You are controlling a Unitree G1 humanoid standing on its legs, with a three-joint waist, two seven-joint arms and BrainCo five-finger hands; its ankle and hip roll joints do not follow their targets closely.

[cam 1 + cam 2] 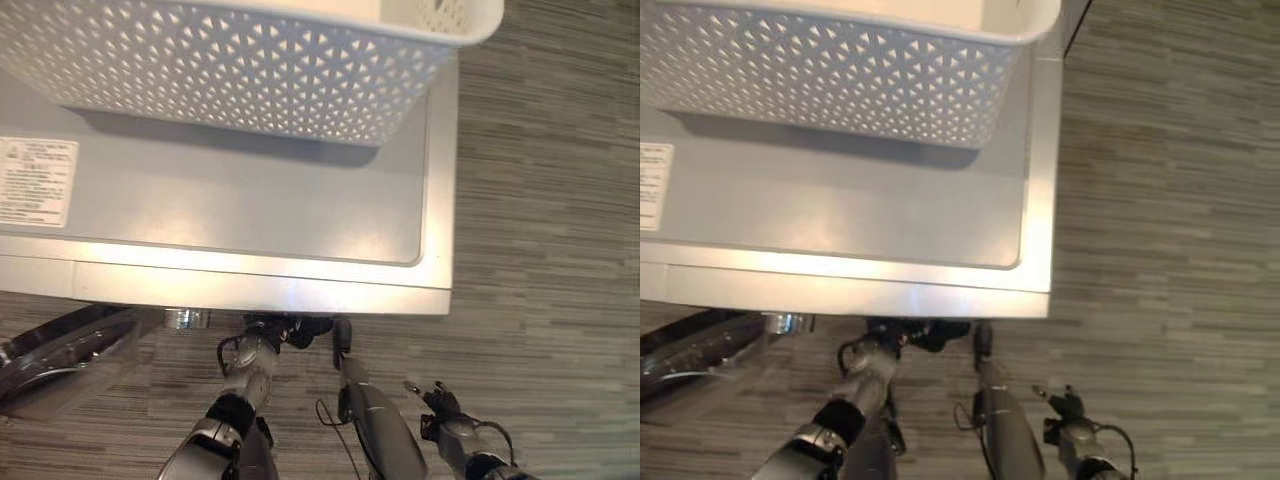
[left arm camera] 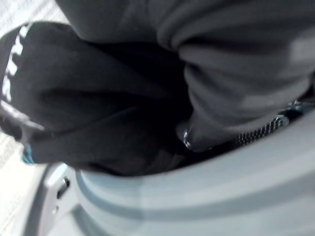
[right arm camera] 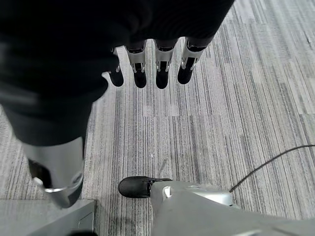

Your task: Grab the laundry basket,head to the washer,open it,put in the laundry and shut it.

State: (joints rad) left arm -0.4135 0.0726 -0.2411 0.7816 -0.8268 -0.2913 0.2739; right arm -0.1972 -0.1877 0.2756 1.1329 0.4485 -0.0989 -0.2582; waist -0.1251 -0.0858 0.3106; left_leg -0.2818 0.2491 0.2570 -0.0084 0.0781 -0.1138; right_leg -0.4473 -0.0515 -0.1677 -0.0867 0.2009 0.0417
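A white lattice-patterned plastic basket sits on the smooth grey washer. The left robot hand reaches under its front edge among dark, soft clothes, fingers hidden. The right robot hand hangs spread over the striped floor.

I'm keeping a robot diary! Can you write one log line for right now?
white lattice plastic laundry basket: on grey washer top | dark clothes: at drum opening | left hand: below washer's front edge | right hand: open, empty

Even indoor light, basket shadow on washer top, glare along its front edge, blurred dark laundry close-up
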